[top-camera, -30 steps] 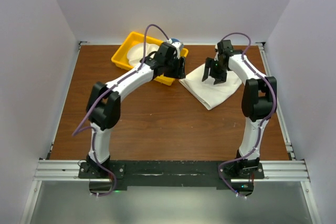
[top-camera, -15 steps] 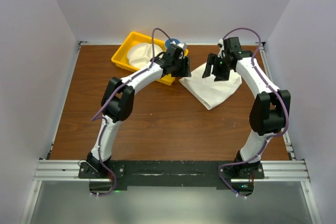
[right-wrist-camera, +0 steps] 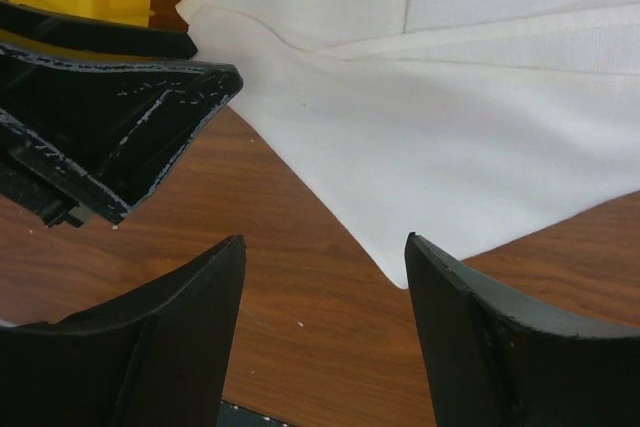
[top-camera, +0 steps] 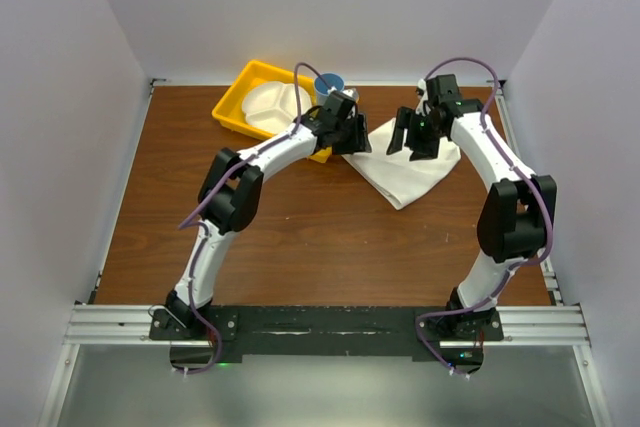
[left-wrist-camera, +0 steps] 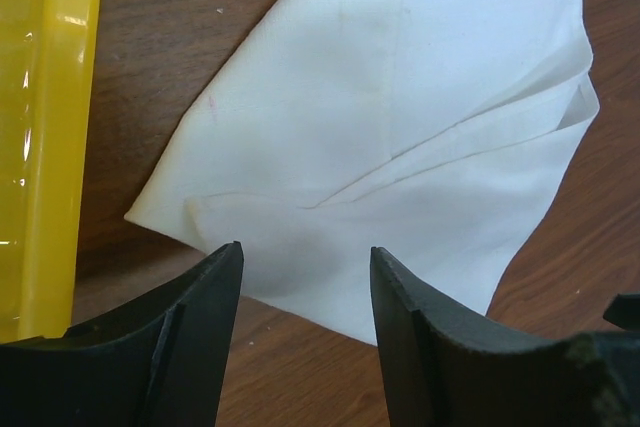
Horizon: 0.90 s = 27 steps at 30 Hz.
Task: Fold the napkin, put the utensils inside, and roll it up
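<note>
The white napkin lies folded on the brown table, right of the yellow tray. It fills the upper part of the left wrist view and of the right wrist view. My left gripper is open and empty over the napkin's left corner. My right gripper is open and empty above the napkin's front corner, jaws over the table beside its edge. The left gripper's fingers show in the right wrist view. The knife is out of view.
A yellow tray at the back left holds a white divided plate; its wall shows in the left wrist view. A blue cup stands behind the left wrist. Walls close in the table on three sides.
My left arm has reached right, off the tray's corner to the napkin's left corner. My right gripper has risen over the napkin's front corner.
</note>
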Each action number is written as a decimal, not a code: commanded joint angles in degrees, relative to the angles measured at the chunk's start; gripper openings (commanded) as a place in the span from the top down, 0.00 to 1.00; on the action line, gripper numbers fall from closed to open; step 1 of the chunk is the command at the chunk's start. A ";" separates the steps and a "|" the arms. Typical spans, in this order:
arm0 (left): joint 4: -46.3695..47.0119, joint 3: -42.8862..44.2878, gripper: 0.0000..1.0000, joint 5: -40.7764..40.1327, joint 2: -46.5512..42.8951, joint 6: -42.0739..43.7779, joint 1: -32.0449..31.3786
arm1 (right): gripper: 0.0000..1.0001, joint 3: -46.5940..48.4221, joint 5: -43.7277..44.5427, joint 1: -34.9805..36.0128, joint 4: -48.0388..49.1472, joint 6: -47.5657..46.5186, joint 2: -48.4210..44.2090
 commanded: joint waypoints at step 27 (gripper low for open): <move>-8.20 -14.29 0.40 -2.22 -28.54 10.50 1.15 | 0.38 14.47 3.84 8.51 0.67 -7.91 13.57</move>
